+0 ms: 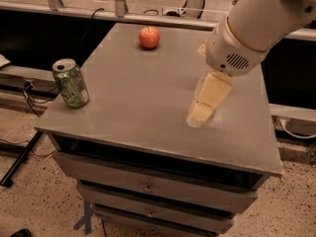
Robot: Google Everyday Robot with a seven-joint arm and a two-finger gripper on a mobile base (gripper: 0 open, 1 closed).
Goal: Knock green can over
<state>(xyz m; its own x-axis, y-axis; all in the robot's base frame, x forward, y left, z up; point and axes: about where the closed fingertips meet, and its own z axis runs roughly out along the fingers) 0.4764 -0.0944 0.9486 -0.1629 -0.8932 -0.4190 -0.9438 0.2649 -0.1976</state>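
Observation:
The green can [71, 83] stands upright near the front left corner of the grey table [143, 102]. It is green with whitish print and a silver top with a pull tab. My gripper [199, 114] hangs from the big white arm [261, 23] over the right half of the table, pointing down and to the left, well above the tabletop. It is far to the right of the can and does not touch it.
A red apple [149, 37] sits at the back middle of the table. The arm hides the spot at the back right. The table has drawers [148, 186] below. Cables and a stand leg [19, 157] lie on the speckled floor at the left.

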